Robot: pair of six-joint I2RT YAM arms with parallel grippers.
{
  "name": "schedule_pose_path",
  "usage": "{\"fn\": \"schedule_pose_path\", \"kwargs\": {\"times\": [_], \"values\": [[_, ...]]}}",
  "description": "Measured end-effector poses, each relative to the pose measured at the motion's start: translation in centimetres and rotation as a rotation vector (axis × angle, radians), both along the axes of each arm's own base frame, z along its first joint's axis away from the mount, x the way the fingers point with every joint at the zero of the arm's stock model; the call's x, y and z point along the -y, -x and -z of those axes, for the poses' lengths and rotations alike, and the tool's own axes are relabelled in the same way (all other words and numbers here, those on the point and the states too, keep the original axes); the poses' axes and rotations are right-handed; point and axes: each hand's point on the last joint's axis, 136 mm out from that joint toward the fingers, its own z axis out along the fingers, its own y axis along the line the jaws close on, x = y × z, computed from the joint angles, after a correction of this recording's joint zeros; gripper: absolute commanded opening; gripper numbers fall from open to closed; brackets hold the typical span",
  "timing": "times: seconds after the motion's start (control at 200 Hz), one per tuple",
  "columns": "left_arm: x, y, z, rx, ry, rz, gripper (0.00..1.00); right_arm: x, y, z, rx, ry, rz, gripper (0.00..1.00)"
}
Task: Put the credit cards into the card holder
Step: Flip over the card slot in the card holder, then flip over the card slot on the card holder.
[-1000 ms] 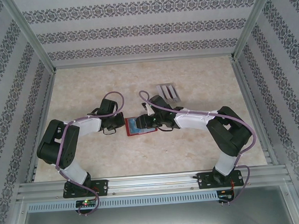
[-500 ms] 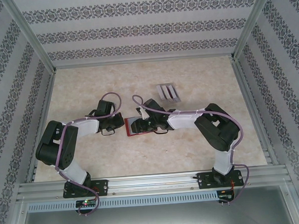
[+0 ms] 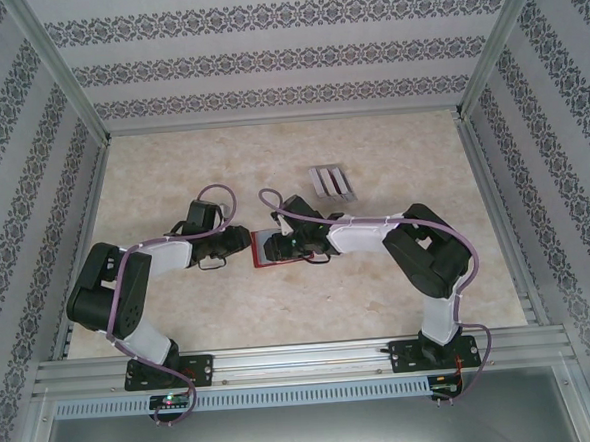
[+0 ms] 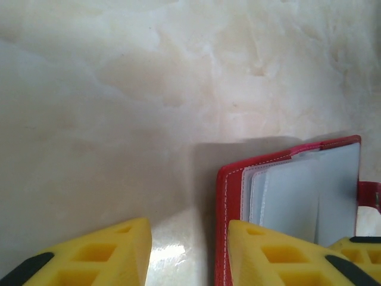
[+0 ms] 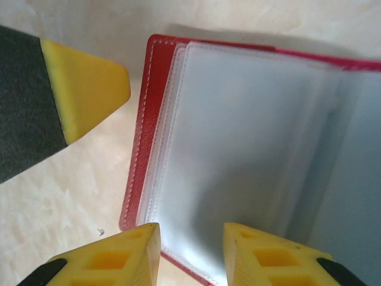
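The card holder [image 3: 262, 255] is a red booklet wallet lying open on the table's middle, its greyish clear pockets [image 5: 250, 137] facing up. My left gripper [image 3: 238, 240] is open at the wallet's left edge. In the left wrist view its gripper [image 4: 189, 253] straddles the red border [image 4: 223, 196], one finger over the pockets and the other over bare table. My right gripper [image 3: 280, 246] hangs low over the wallet, and in the right wrist view its gripper [image 5: 189, 253] is open above the pockets with nothing between the fingers. The credit cards [image 3: 332, 182], thin and light grey, lie side by side farther back.
The marble-patterned tabletop [image 3: 399, 275] is walled by patterned panels on three sides, with a metal rail [image 3: 303, 356] along the near edge. A finger of the left gripper [image 5: 83, 95] shows close to the wallet's corner in the right wrist view.
My left gripper has gone from shut to open at the wallet's left edge. The right gripper moved lower over the wallet and its jaws narrowed a little.
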Motion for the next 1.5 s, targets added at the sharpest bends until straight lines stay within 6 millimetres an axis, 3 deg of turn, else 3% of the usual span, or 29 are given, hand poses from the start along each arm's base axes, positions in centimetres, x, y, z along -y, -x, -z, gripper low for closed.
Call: {"fn": "schedule_pose_path", "kwargs": {"times": [0.06,0.2,0.4,0.565,0.929,1.104,1.224,1.389,1.499], "values": [[0.1,0.0,-0.1,0.003,0.007,0.003,0.43,0.1,-0.1,-0.1,0.023,0.028,0.001,0.48],[0.1,0.0,-0.1,0.008,0.02,0.006,0.43,0.9,-0.4,-0.4,0.059,0.099,0.013,0.57],[0.2,0.0,-0.2,0.011,0.031,0.005,0.44,1.9,-0.6,-1.0,0.095,0.193,0.042,0.61],[0.3,0.0,-0.3,0.009,0.053,0.001,0.45,1.0,-0.9,-1.7,0.124,0.229,0.035,0.64],[0.3,0.0,-0.3,0.007,0.064,-0.003,0.45,0.2,-0.6,1.1,0.102,0.339,-0.009,0.63],[0.3,-0.1,-0.4,0.003,0.075,-0.008,0.45,0.1,-0.6,1.4,0.114,0.374,-0.023,0.58],[0.4,-0.1,-0.3,0.001,0.079,-0.009,0.46,0.2,-0.5,1.4,0.127,0.391,-0.034,0.5],[0.4,-0.1,-0.5,0.003,0.086,-0.006,0.5,0.1,-0.5,1.5,0.134,0.386,-0.046,0.3],[0.6,-0.1,-0.6,0.004,0.094,0.0,0.53,0.0,-0.7,1.6,0.133,0.34,-0.047,0.28]]}}
